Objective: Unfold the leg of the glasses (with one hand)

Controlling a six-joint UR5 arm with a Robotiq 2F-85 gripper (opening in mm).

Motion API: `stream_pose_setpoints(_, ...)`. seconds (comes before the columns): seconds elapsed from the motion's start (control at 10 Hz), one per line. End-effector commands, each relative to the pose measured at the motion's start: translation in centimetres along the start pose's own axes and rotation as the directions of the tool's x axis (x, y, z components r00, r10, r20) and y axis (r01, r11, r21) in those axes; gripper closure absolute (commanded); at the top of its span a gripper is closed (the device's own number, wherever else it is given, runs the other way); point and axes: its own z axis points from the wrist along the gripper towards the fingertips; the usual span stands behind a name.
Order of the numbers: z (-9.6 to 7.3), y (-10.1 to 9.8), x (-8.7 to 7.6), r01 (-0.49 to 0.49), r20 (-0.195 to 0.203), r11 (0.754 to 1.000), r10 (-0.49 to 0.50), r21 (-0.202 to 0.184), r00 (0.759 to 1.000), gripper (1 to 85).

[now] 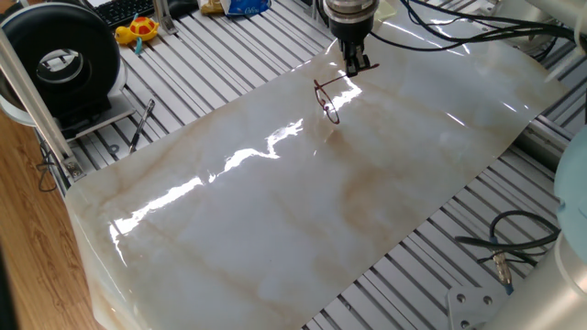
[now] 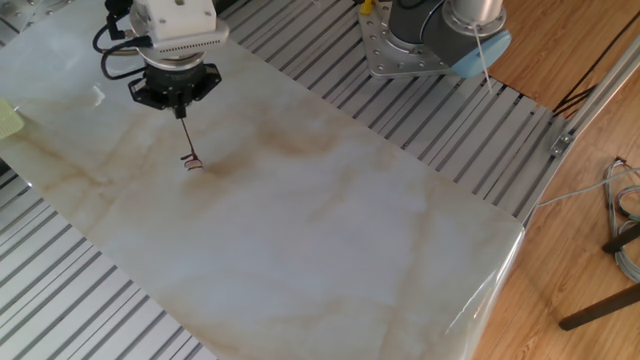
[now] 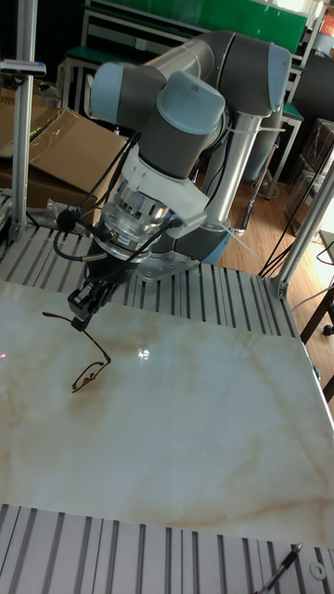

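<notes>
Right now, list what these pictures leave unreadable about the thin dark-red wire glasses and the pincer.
- Other fixed view: thin dark-red wire glasses too small; lenses and temples indistinguishable.
- One fixed view: glare on the glossy marble sheet washes out the lenses; pincer contact with the temple unclear.
- Tall fixed view: fingertips dark; gap unreadable.

Overhead light glares in white streaks across my glossy marble counter in one fixed view. The other fixed view is evenly bright with soft shadows. My tall fixed view looks dimmer and slightly soft.
</notes>
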Motion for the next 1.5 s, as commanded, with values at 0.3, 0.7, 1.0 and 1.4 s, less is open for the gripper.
stream_pose_setpoints(0.3,0.4,-0.5,-0.1,0.013,0.003,1.000,-0.013,0.013,1.000,84.3)
stream_pose_setpoints(0.7,0.3,-0.4,0.1,0.068,-0.004,0.998,-0.068,0.011,0.998,84.3)
stream_pose_setpoints(1.0,0.4,-1.2,-0.3,0.171,-0.009,0.984,-0.171,0.042,0.985,84.3)
stream_pose_setpoints(1.4,0.2,-1.1,-0.4,0.213,-0.004,0.976,-0.213,0.044,0.977,84.3)
